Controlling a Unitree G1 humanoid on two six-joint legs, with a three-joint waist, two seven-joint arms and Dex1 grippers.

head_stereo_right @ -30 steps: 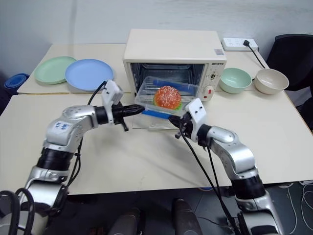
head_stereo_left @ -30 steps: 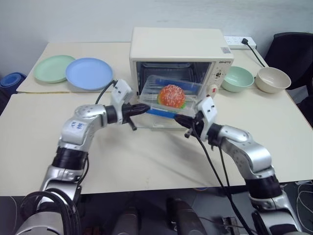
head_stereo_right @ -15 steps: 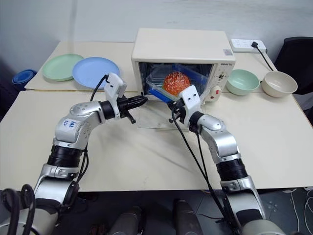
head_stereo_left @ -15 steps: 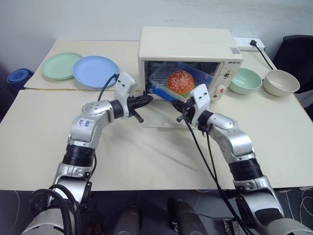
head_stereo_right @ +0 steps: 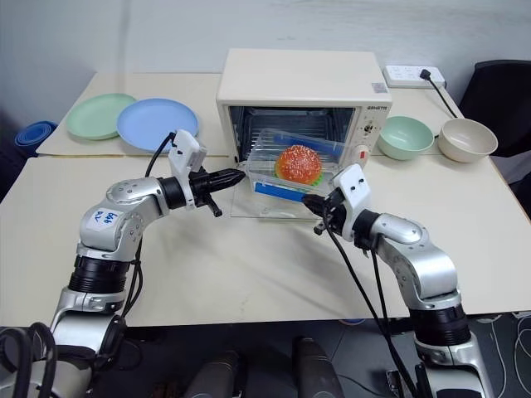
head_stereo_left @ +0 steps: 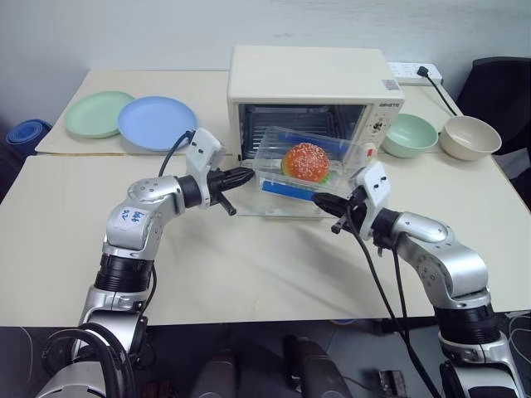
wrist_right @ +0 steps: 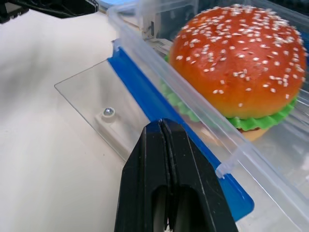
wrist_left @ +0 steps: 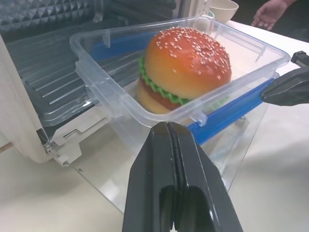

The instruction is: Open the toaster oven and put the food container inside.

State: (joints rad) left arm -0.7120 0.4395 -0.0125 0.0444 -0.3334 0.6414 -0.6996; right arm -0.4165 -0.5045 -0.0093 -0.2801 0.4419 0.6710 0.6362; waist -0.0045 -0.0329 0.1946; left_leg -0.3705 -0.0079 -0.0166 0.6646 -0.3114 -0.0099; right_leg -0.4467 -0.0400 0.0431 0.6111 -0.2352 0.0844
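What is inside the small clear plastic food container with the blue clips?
Inside the clear plastic food container sits a toy hamburger with a sesame bun and green lettuce. The hamburger covers the container's floor beneath it.

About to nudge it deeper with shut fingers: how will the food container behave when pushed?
The food container looks like thin clear plastic, so probably light and apt to slide on the glass door. It sits tilted at the toaster oven mouth, so a one-sided push may pivot it. The hamburger looks loose and may shift.

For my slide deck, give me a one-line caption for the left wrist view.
Shut left gripper faces the food container with its toy hamburger at the open toaster oven.
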